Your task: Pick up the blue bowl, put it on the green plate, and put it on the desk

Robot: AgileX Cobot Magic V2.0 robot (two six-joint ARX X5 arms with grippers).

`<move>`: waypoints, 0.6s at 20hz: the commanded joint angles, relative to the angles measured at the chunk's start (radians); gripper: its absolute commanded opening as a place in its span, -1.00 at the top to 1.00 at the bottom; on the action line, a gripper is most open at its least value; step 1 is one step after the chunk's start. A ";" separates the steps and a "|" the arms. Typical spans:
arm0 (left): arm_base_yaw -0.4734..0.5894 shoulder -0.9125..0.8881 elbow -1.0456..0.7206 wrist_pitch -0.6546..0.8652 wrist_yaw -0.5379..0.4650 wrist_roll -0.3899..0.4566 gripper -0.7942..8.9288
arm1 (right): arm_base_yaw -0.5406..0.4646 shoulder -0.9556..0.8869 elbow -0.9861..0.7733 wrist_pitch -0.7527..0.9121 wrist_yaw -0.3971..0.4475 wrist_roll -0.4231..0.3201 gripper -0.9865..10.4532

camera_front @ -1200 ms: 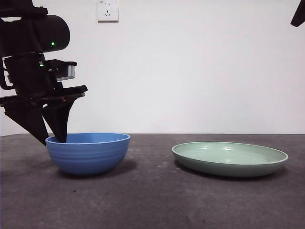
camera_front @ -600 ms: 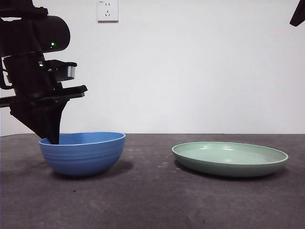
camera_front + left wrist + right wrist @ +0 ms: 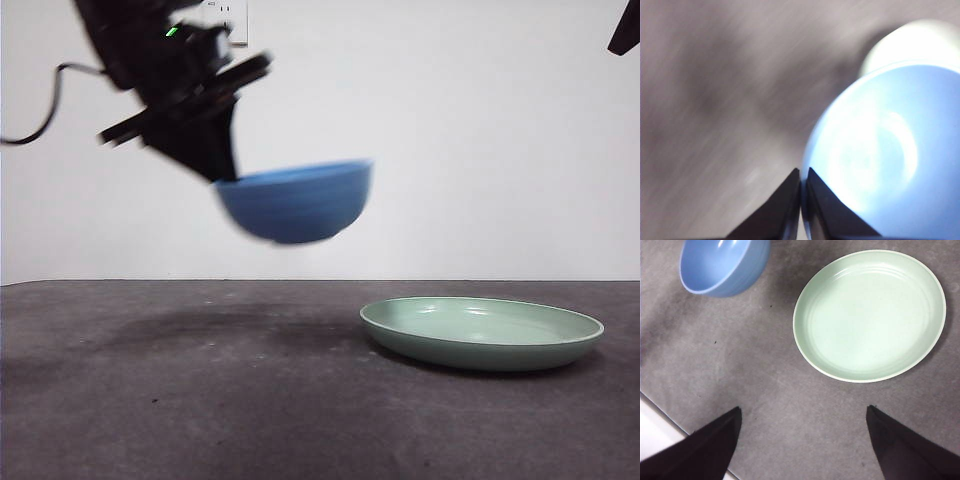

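My left gripper (image 3: pixel 222 172) is shut on the rim of the blue bowl (image 3: pixel 297 203) and holds it in the air, well above the desk (image 3: pixel 200 400) and left of the green plate (image 3: pixel 482 332). In the left wrist view the jaws pinch the bowl's rim (image 3: pixel 801 185), with the bowl (image 3: pixel 875 160) blurred and the plate (image 3: pixel 910 42) beyond it. My right gripper (image 3: pixel 802 435) is open and empty, high above the desk; its view shows the plate (image 3: pixel 870 315) and the bowl (image 3: pixel 722 262). It shows only as a black tip (image 3: pixel 626 30) in the front view.
A white wall with a socket (image 3: pixel 232 20) stands behind the desk. A white edge (image 3: pixel 655 425) of the desk shows in the right wrist view.
My left gripper has lifted the blue bowl off the desk and carried it up and to the right, toward the green plate. The right arm and the plate have not moved.
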 commanded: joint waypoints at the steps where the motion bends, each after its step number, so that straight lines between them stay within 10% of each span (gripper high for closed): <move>1: -0.045 0.037 0.072 0.021 0.007 -0.034 0.81 | 0.002 0.006 0.019 0.007 -0.001 0.020 0.13; 12: -0.198 0.424 0.431 0.007 -0.011 -0.064 0.81 | 0.002 0.005 0.019 0.007 0.000 0.026 0.13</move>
